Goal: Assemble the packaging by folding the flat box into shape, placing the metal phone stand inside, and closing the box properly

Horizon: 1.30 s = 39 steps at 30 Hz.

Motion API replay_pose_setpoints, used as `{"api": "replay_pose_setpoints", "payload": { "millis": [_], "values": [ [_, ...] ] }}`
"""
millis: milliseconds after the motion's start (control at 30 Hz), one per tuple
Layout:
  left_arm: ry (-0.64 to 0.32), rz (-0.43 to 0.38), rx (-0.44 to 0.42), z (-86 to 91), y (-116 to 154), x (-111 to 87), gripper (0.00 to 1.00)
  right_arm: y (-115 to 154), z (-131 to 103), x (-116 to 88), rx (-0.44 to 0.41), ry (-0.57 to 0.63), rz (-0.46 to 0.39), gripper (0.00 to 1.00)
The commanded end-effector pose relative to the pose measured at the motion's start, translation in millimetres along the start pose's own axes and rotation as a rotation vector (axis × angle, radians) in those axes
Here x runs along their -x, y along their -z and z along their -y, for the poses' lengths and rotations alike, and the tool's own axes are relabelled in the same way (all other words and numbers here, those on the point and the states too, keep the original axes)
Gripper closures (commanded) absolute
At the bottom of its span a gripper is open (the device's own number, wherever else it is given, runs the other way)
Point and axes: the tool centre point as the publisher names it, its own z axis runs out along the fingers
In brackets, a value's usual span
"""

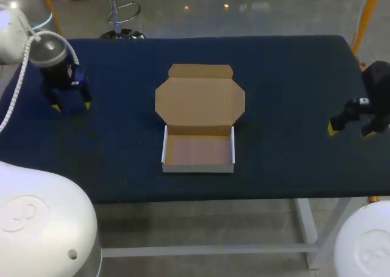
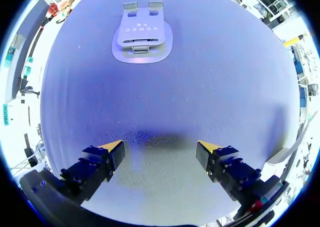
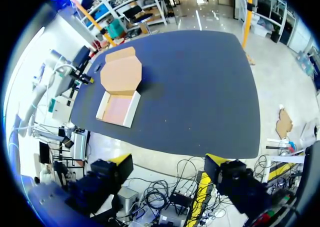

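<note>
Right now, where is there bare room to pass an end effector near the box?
Bare table flanks the box: wide toward the right end effector, narrower toward the left end effector. Crowded only ahead of that one, where the phone stand lies.

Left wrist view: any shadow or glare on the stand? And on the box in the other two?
Left wrist view: stand evenly lit, no glare; a dark shadow band crosses the table just ahead of the left gripper, short of the stand. Head view: box glare-free. Right wrist view: soft shadow on the table beside the box.
</note>
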Motion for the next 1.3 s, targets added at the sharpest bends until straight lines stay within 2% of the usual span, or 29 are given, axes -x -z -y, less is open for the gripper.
{"api": "replay_pose_setpoints", "payload": {
  "millis": [33, 1300],
  "values": [
    [0.003, 0.002, 0.021, 11.4, -5.7, 2.0, 0.00, -1.1, 6.4, -3.6, 0.013, 0.000, 0.011, 0.00],
    [0.025, 0.005, 0.014, 77.4, -9.6, 13.7, 0.00, -1.1, 6.4, -3.6, 0.013, 0.000, 0.011, 0.00]
  ]
}}
